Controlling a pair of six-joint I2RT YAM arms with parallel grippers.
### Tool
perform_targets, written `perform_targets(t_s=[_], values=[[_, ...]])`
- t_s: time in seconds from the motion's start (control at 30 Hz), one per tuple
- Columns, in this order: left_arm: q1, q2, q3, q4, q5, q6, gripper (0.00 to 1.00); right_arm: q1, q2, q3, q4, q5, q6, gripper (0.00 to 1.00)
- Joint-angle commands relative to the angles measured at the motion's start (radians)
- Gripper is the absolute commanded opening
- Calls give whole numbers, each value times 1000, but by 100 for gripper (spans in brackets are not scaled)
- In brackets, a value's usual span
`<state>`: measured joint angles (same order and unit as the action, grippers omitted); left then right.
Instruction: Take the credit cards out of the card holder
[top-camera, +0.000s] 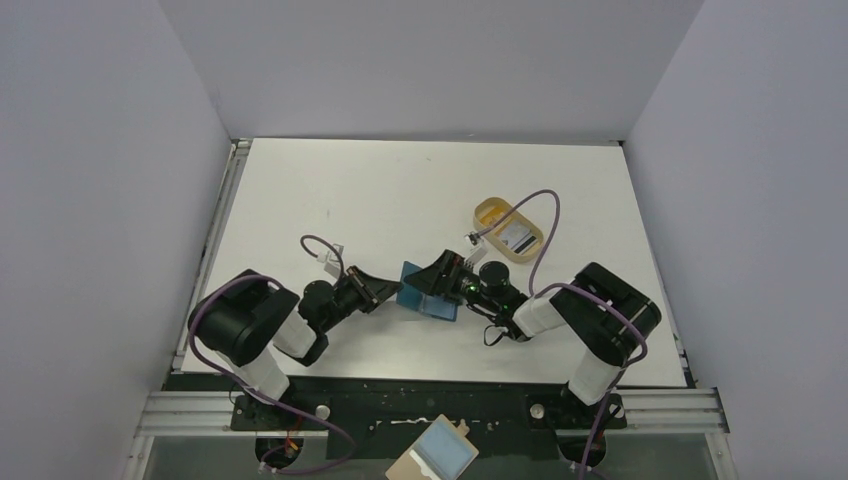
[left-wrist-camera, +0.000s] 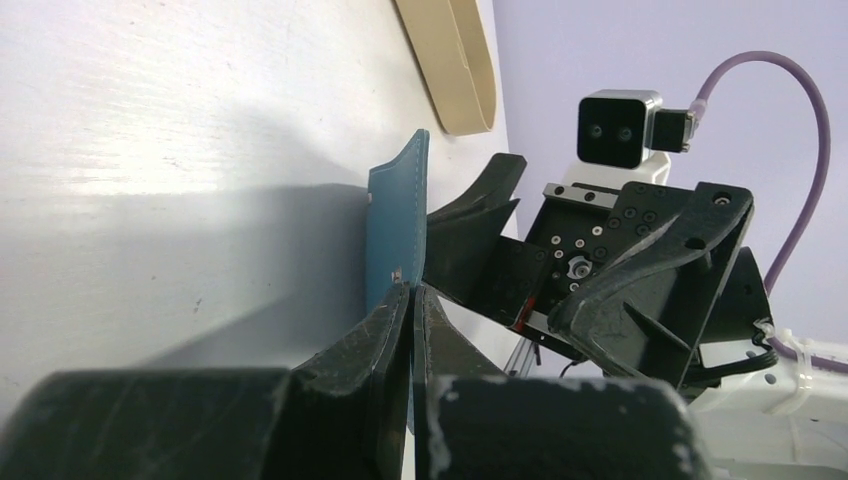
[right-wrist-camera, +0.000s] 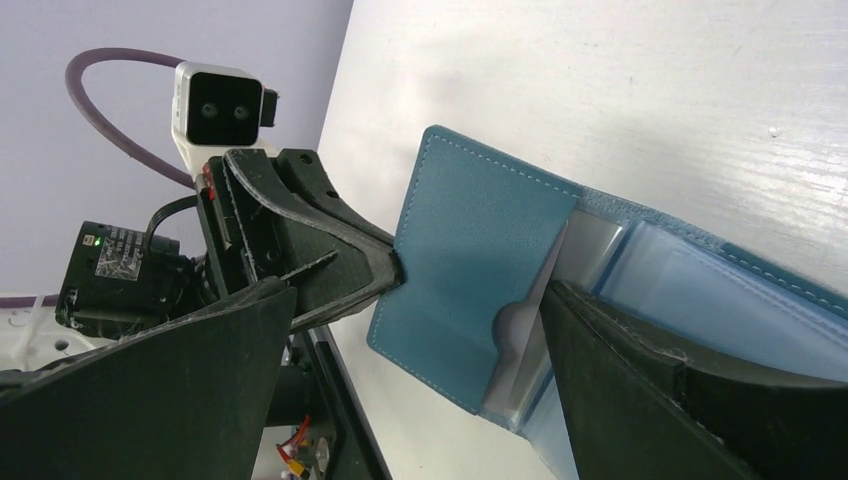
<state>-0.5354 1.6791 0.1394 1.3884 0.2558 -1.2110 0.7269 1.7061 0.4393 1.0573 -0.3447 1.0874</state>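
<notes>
1 teal card holder (top-camera: 420, 290): left jaws pinching its flap; right jaws wide, astride it.

Tan oval tray (top-camera: 487, 210) sits right of centre on the white worktop (top-camera: 400, 190). Tan board with a light-blue rectangle (top-camera: 436, 456) lies beyond the worktop's near edge.
</notes>
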Motion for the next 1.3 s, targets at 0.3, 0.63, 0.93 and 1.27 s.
perform_targets(t_s=[0.3, 0.63, 0.93, 1.27], values=[[7, 135, 16, 11, -5, 6, 0, 33, -107, 23, 112, -101, -20, 99], [8, 103, 17, 11, 2, 4, 0, 85, -44, 75, 41, -96, -63, 95], [15, 59, 2, 11, -2, -1, 0, 113, -8, 125, -190, -37, -123, 96], [18, 53, 3, 11, 5, -3, 0, 126, 52, 167, -248, -35, -133, 97]])
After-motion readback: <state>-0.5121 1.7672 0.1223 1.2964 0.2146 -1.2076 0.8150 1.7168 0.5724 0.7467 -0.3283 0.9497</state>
